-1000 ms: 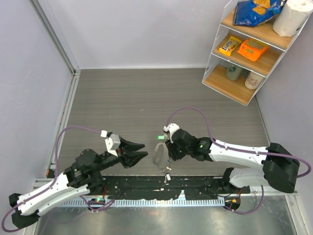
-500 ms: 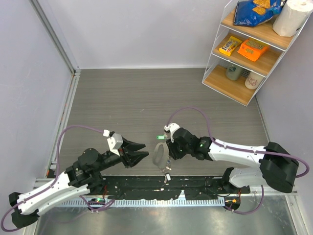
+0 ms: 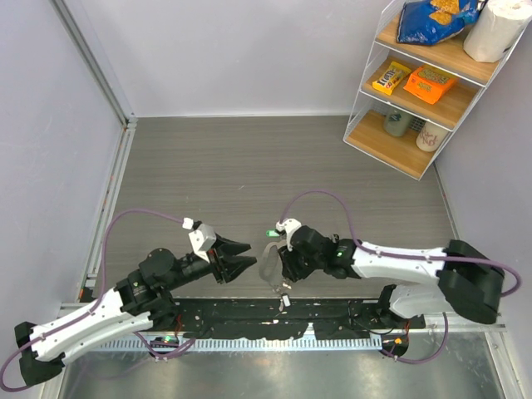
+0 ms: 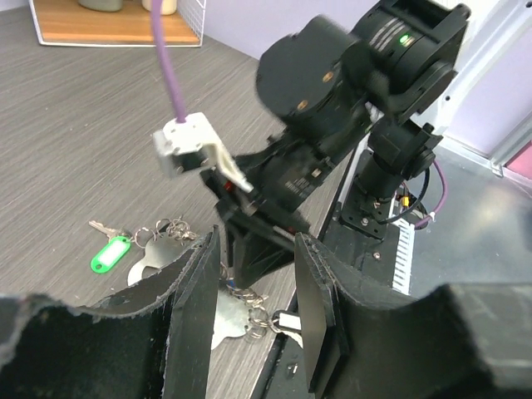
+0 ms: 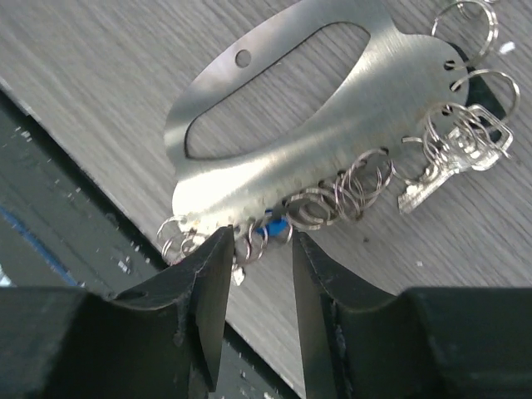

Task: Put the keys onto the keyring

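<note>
**Top view.** The keyring [image 3: 269, 264] lies on the grey worktop [image 3: 216, 166], close to its near edge. The left arm [image 3: 125, 299] reaches in from the keyring's left. The left jaws stand part open and empty, their tips just short of the keyring. The right arm [image 3: 399, 258] reaches in from the keyring's right, and the right jaws sit directly over the keyring. A green key [image 3: 271, 233] lies just beyond the keyring's far side. A shelf [image 3: 416, 91] stands well beyond the keyring, to its right.

**Left wrist view.** The left jaws frame the scene, parted with nothing between them. The right jaws point down at the keyring [image 4: 158, 259] just ahead. The green key [image 4: 110, 253] lies to the keyring's left, touching its loose rings.

**Right wrist view.** The keyring [image 5: 332, 108] shows as a flat metal plate with an oval slot. Small wire rings [image 5: 357, 179] hang along the plate's near edge. A silver key [image 5: 426, 187] hangs from rings at the right end of that edge. A blue tag [image 5: 271, 226] sits among the rings at the left end. The right jaws stand narrowly apart, with the tag and ringed edge showing in the gap. Whether they pinch the edge cannot be told.
</note>
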Robot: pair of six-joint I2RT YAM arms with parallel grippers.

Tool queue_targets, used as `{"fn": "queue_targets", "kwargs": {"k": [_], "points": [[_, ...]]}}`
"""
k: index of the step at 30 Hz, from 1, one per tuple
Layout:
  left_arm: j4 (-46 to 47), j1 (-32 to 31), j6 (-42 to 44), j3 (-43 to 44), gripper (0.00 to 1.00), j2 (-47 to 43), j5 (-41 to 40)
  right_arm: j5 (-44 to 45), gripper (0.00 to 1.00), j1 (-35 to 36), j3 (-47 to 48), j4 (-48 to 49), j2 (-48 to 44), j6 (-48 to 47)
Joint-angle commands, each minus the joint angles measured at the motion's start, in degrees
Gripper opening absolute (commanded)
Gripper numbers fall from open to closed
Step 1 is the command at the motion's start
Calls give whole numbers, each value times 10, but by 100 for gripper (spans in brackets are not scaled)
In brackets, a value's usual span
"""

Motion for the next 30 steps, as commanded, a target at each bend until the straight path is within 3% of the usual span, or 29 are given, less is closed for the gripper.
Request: {"fn": "queue_targets", "kwargs": {"k": [1, 9, 12, 16, 24, 30], "points": [[30, 1, -4, 24, 46, 1, -10, 16, 42, 2, 47, 60, 92, 30], [19, 1, -2, 29, 46, 4, -14, 72, 43, -56, 143, 176, 247, 92], [5, 1, -2, 33, 47, -9, -15, 112, 39, -111, 125, 204, 223, 107], [4, 2, 1, 20, 47, -29, -26, 180, 35, -121, 115, 164, 147, 80], [11, 1, 2, 11, 47, -36, -20, 127, 41, -81, 100, 137, 62, 60], [18, 1, 4, 10, 47, -35, -17, 101, 45, -62, 134, 119, 91, 57]]}}
